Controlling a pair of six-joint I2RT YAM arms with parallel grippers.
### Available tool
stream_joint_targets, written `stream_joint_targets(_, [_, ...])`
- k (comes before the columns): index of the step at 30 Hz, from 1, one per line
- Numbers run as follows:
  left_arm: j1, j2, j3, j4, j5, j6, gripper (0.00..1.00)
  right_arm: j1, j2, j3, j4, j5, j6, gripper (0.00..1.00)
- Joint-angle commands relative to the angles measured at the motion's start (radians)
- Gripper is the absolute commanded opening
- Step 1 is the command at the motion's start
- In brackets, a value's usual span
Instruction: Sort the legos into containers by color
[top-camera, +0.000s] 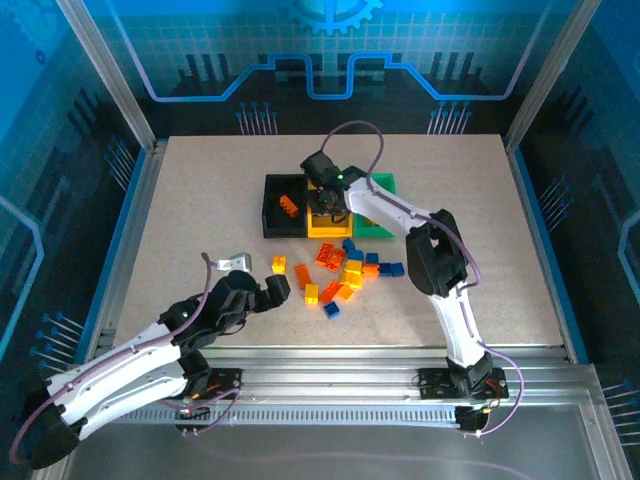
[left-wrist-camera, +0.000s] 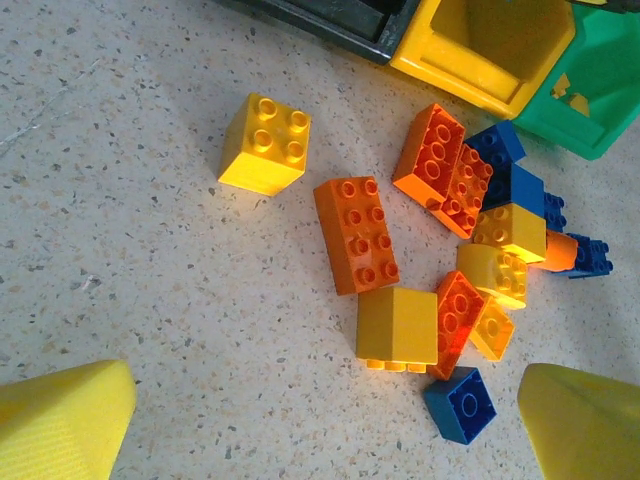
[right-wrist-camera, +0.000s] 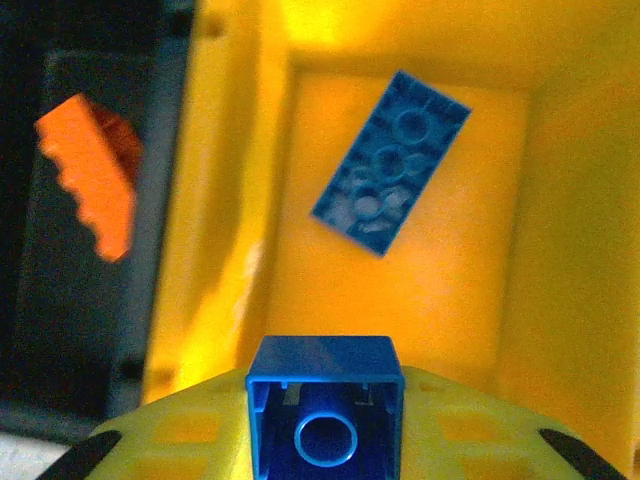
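My right gripper (top-camera: 326, 196) hangs over the yellow container (top-camera: 327, 226), shut on a small blue lego (right-wrist-camera: 325, 410) held between its yellow fingers (right-wrist-camera: 190, 440). Below it a flat blue lego (right-wrist-camera: 391, 162) lies inside the yellow container (right-wrist-camera: 230, 200). An orange lego (right-wrist-camera: 92, 183) sits in the black container (top-camera: 273, 208). The green container (top-camera: 384, 231) stands to the right. Loose orange, yellow and blue legos (top-camera: 345, 272) lie piled in front of the containers. My left gripper (top-camera: 277, 290) is open just left of the pile, fingertips (left-wrist-camera: 62, 420) wide apart above bare table, a yellow lego (left-wrist-camera: 397, 326) just ahead.
A lone yellow brick (left-wrist-camera: 264, 143) lies left of the pile. A small grey metal camera is fixed to the left arm. Metal frame posts and a rail (top-camera: 400, 355) border the table.
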Motion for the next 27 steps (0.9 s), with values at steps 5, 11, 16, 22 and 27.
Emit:
stream_joint_targets(5, [0.006,-0.011,0.001,-0.017,-0.016,-0.002,0.99,-0.024,0.045,0.13,-0.092,-0.024,0.046,0.53])
stream_joint_targets(11, [0.005,-0.011,0.016,-0.023,-0.014,0.01,0.99,-0.021,-0.039,0.105,-0.084,-0.031,0.049,0.64])
stream_joint_targets(16, [0.008,-0.011,0.038,-0.037,-0.018,0.027,0.99,0.005,-0.229,-0.091,0.014,-0.053,0.042,0.67])
stream_joint_targets(22, [0.01,-0.01,0.048,-0.026,-0.019,0.034,0.99,0.045,-0.514,-0.421,0.103,-0.057,0.037,0.71])
stream_joint_targets(27, [0.014,-0.005,0.046,-0.006,-0.013,0.033,0.99,0.047,-0.761,-0.745,0.125,-0.025,0.067,0.72])
